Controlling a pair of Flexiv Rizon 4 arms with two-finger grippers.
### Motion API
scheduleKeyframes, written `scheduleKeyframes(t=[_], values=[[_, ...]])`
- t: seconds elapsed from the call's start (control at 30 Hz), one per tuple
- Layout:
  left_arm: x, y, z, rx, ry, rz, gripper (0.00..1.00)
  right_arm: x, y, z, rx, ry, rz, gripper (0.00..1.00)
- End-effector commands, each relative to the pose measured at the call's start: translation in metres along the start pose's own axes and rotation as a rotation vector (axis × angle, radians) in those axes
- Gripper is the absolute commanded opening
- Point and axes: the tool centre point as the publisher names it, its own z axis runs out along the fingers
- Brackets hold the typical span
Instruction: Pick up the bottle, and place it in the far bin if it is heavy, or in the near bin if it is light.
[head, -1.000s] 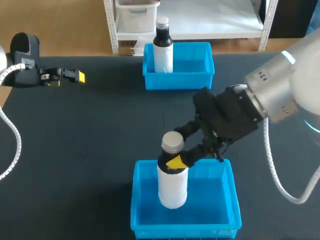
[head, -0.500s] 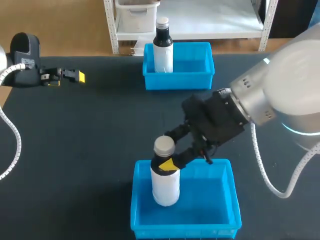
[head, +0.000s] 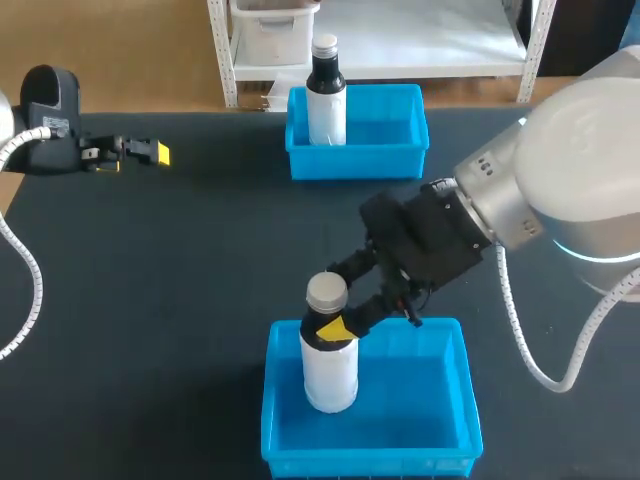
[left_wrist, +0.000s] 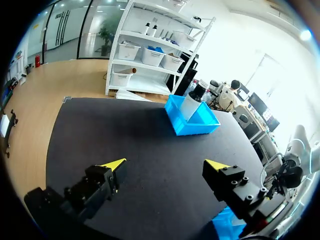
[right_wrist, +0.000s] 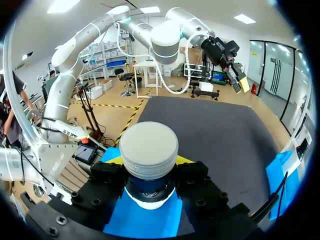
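Head view: the white bottle (head: 330, 375) is held upright inside the near bin (head: 365, 462), clamped at its neck by the right gripper (head: 330, 316). The putting-down step is judged almost done; next, the fingers need to be opened.

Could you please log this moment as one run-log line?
right gripper: shut on white bottle | white bottle: inside near bin | left gripper: open
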Motion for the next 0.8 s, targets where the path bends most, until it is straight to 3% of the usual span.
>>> scheduleKeyframes(t=[0.03,0.27,0.63,0.8], values=[[0.0,0.0,0.0,0.0,0.0,0.0,1.0,0.002,-0.001,0.0,-0.005,0.005,-0.001,1.0],[0.0,0.0,0.0,0.0,0.0,0.0,1.0,0.004,-0.001,-0.006,0.002,0.035,0.009,1.0],[0.0,0.0,0.0,0.0,0.0,0.0,1.0,0.021,0.001,-0.077,0.025,0.145,0.047,1.0],[0.0,0.0,0.0,0.0,0.0,0.0,1.0,0.035,-0.014,-0.103,0.047,0.172,0.117,1.0]])
